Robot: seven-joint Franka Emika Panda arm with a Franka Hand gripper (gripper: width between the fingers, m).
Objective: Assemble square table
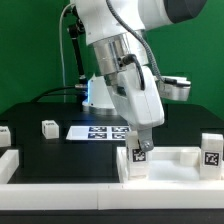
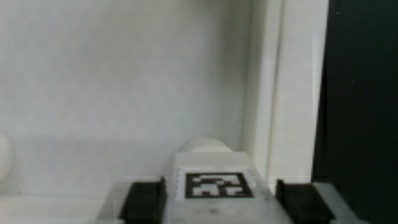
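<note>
**Tagged leg clamped in the claw at the corner of the square top**

Here's the short, chunky white plastic leg, call it the held leg (image 1: pixel 136 165). Its black-and-white tag faces up at the wrist camera. It sits squarely between the two black fingers (image 2: pixel 143 200) of the claw (image 1: pixel 140 150). The claw is clenched on it, one pad against each side, and the wrist view shows that plainly.

Beneath it spreads the white plastic square top (image 1: pixel 178 160) with its raised rim (image 2: pixel 267 70). The held leg is at the corner of the square top on the exterior view's left, just inside that rim. Whether its foot touches the surface, I cannot tell.

Moving outward, a second leg (image 1: pixel 212 152), white and tagged, stands upright at the exterior view's right end of the square top, well apart from the claw. Back on the black tabletop (image 1: pixel 40 150), a third leg (image 1: pixel 48 127) lies on its side toward the exterior view's left. A fourth leg (image 1: pixel 3 134) is cut off by the frame edge.

The marker board (image 1: pixel 100 131) lies flat behind the claw, between the third leg and the arm, partly hidden by the arm's white body. A long, low white border rail (image 1: pixel 70 175) runs along the front. The nearest thing beside the held leg is the raised rim.
</note>
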